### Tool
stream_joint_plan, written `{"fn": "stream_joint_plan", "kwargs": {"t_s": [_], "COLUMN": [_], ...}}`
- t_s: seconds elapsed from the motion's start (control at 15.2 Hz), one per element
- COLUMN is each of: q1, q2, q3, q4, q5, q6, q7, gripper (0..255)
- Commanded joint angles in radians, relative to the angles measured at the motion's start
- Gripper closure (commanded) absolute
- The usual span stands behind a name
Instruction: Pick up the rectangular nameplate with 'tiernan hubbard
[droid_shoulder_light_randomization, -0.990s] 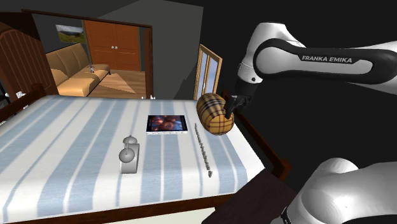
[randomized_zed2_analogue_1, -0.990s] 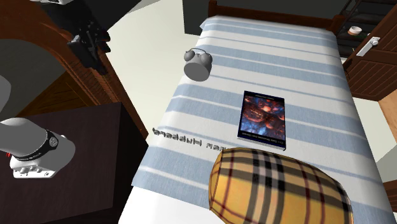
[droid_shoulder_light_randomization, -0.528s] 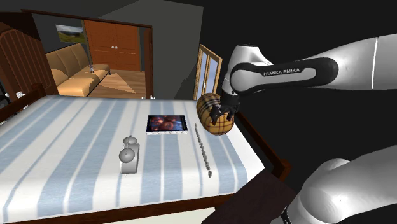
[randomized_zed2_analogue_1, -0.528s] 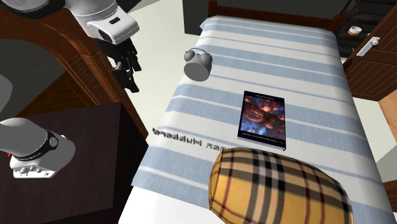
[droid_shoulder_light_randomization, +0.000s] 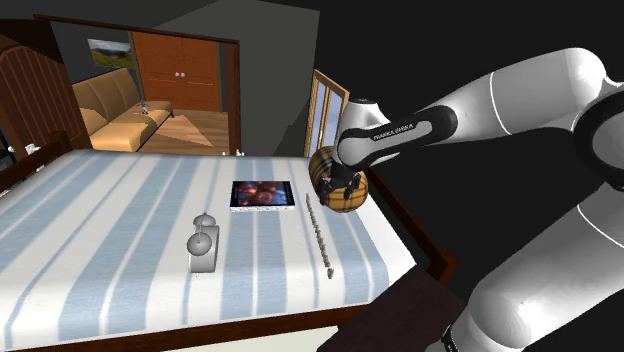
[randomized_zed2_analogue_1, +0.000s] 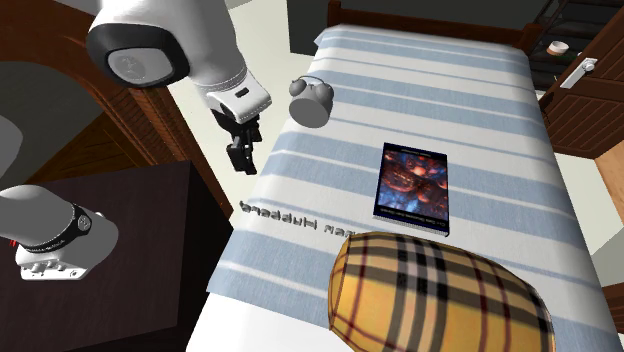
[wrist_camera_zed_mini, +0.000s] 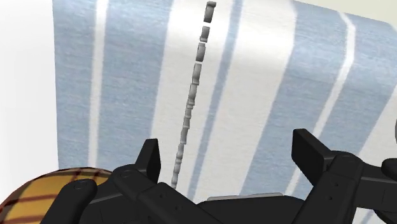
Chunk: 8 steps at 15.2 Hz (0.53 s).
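Black fingers spread wide, grey nameplate off-centre

Standing by the bed, I see the gripper (randomized_zed2_analogue_1: 240, 165) hanging clear of the covers, jaws far apart and holding nothing. In the second exterior view the nameplate (randomized_zed2_analogue_1: 295, 220) lies near it at about five o'clock. It is a thin grey row of raised letters that seems to stand on its long edge, along the side of the striped bed (randomized_zed2_analogue_1: 450, 90) closest to the dark stand (randomized_zed2_analogue_1: 120, 230). Looking along the hand, the nameplate (wrist_camera_zed_mini: 191, 102) runs straight away from the gripper, and its near end sits just beside one finger instead of midway between the two.

Further out, a plaid cushion (randomized_zed2_analogue_1: 440, 295) sits at four o'clock from the nameplate, close to one end. A dark-covered book (randomized_zed2_analogue_1: 412, 185) lies flat at two o'clock, well apart. A grey alarm clock (randomized_zed2_analogue_1: 312, 100) stands at one o'clock from the gripper.

What worries me is that offset. If the hand comes down as it is lined up, I'd expect one finger to land on the letters rather than beside them. A piece that thin, on a soft cover, would likely tip flat or skid. It lies near the bed's edge, so a sideways nudge might send it over. The cushion is also close enough that the outer finger could brush it on the way down and twist the approach.
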Motion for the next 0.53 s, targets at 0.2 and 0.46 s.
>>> {"fn": "stream_joint_plan", "kwargs": {"t_s": [0.2, 0.46], "q1": [-0.026, -0.033], "q2": [0.194, 0.347], "q3": [-0.003, -0.022], "q4": [0.066, 0.142], "q5": [-0.059, -0.108], "q6": [0.116, 0.183], "q7": [0.098, 0.175], "gripper": [0, 0]}}
